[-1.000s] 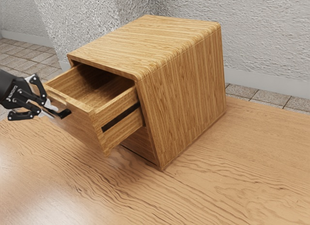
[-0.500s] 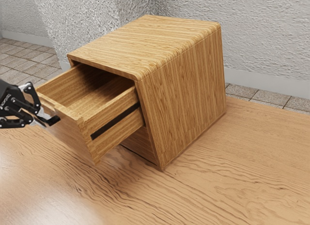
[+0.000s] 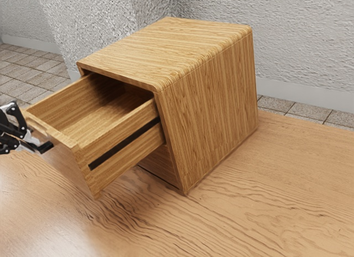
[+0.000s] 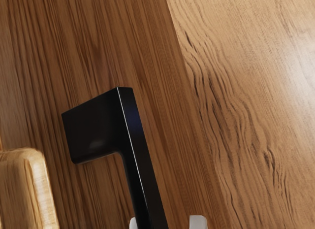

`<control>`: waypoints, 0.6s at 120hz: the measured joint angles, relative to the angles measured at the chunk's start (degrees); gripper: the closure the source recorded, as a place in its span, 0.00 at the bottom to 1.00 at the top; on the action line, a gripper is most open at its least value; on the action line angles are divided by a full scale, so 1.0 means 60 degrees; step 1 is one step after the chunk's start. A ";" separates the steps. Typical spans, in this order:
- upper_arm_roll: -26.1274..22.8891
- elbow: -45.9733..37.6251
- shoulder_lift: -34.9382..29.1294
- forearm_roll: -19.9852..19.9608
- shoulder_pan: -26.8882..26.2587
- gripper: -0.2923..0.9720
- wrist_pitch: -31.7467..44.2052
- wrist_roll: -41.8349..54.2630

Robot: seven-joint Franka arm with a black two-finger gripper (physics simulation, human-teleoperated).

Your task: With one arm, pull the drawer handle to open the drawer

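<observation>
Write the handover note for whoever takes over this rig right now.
Gripper: at the black handle, by the exterior view's left edge; whether it is shut cannot be told.
Drawer: pulled far out of the cabinet, which stands on the table.
Done: the drawer is open.
Left: probably only to let go of the handle and back the arm away.

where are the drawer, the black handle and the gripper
drawer (image 3: 80,110): exterior view, on its inner floor
black handle (image 4: 139,175): wrist view, on the long bar
gripper (image 3: 22,140): exterior view, midway between its fingertips
</observation>
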 joint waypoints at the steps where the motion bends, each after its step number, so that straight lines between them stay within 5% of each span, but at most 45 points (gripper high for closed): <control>1: 0.0000 -0.0007 -0.0017 0.0010 0.0001 0.85 -0.0012 -0.0005; 51: 0.0001 -0.0185 -0.0530 0.0404 0.0151 0.85 -0.0446 -0.0179; 72: 0.0003 -0.0169 -0.0524 0.0544 0.0156 0.71 -0.0607 -0.0242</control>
